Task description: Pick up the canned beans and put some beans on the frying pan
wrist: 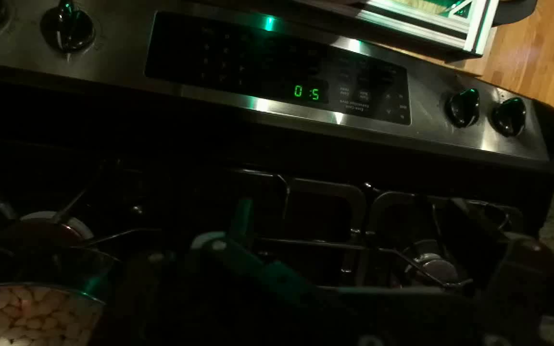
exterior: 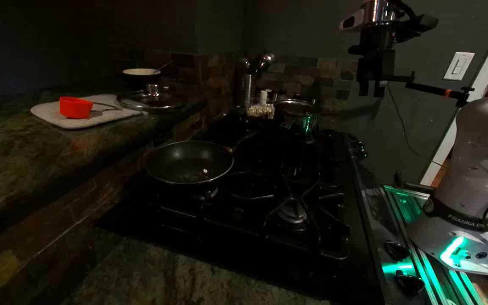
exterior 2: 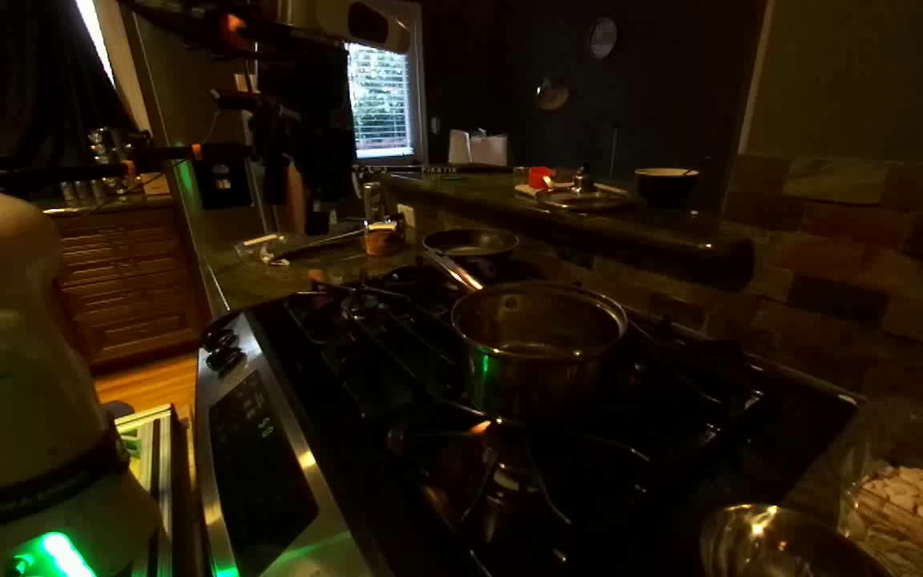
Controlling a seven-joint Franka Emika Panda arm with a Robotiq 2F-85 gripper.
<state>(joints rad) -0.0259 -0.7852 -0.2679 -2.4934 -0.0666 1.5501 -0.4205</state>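
Note:
A clear container of white, bean-like pieces (exterior: pixel 261 111) stands at the far end of the stove in an exterior view. It also shows at the lower right of an exterior view (exterior 2: pixel 914 501) and, cut off, at the lower left of the wrist view (wrist: pixel 31 315). The dark frying pan (exterior: pixel 184 163) sits on a burner, with one small white piece inside; it also shows in an exterior view (exterior 2: pixel 473 242). My gripper (exterior: pixel 371 94) hangs high above the stove's control-panel side, pointing down, apart from both. In the wrist view its dark fingers (wrist: pixel 352 204) are spread with nothing between them.
A steel pot (exterior 2: pixel 542 320) stands on the stove, its handle towards the pan. A metal bowl (exterior 2: pixel 778 545) lies near the container. The raised counter holds a red cup (exterior: pixel 75 108), a glass lid (exterior: pixel 155 101) and a bowl (exterior: pixel 141 74). A utensil holder (exterior: pixel 248 89) stands behind.

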